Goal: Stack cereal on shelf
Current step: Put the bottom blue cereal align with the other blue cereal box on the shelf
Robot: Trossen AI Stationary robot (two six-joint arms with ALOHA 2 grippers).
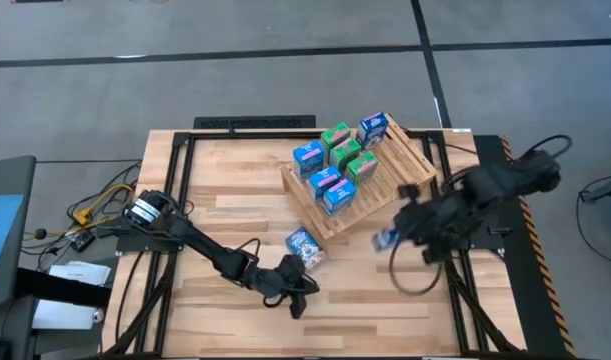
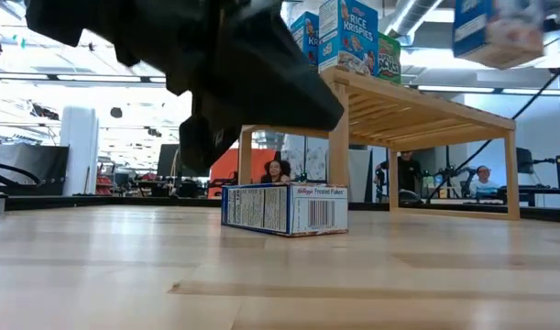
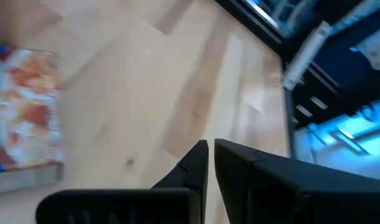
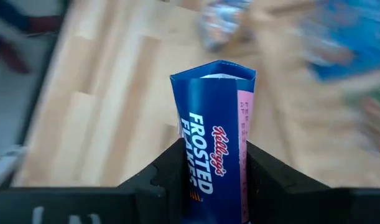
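Blurred beyond reading in the left wrist view: print on the cereal box (image 3: pixel 25 115), cut off at the picture's edge. Smeared in the right wrist view: rack (image 4: pixel 339 68) and its boxes. Hidden in the low view: most of the left arm's shape, just a dark mass (image 2: pixel 215 64).

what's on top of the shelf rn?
Seven cereal boxes stand on the shelf, blue and green. Its right half is mostly bare slats; the right gripper holds another Frosted Flakes box off it.
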